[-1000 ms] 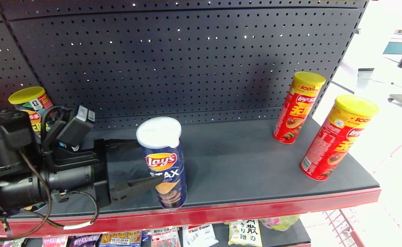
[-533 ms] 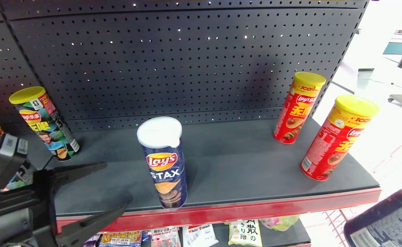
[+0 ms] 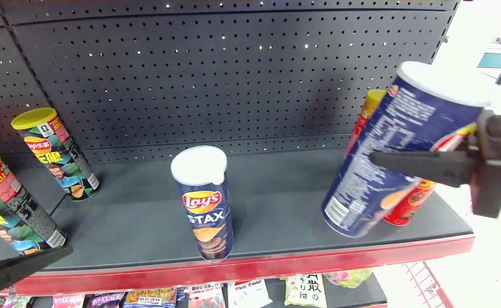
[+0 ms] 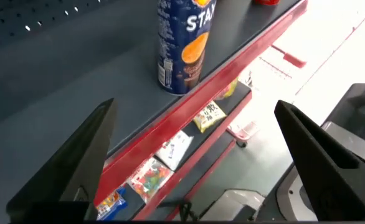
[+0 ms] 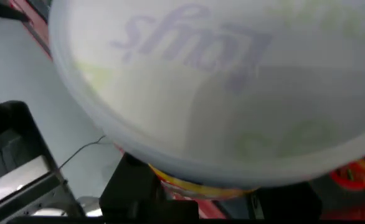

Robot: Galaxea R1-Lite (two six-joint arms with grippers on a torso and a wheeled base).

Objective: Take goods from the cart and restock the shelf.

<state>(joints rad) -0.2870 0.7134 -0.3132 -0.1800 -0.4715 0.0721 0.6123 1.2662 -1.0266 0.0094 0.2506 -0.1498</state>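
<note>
The held blue chip can (image 3: 404,124) is tilted. Its long axis leans with the white lid (image 5: 213,81) up and toward the robot's right, and the base is down and to the left, over the front right part of the shelf (image 3: 284,205). Whether the base touches the deck cannot be told. Its printed back faces the head camera.

The right gripper (image 3: 398,158) is clamped around the can's middle. One dark finger lies across the near side (the other is hidden behind the can).

The left gripper (image 4: 195,155) is spread wide and holds nothing. It hangs low, in front of the shelf's red lip near the left end.

The standing blue chip can (image 3: 205,209) is upright at the front edge, near the middle, well apart from both grippers.

Half a second ago the held can was only a corner at the lower right. It has since risen in front of the two red chip cans (image 3: 404,209), covering most of them. The left gripper has dropped back from the shelf's left end, uncovering a yellow-lidded can (image 3: 11,205).
</note>
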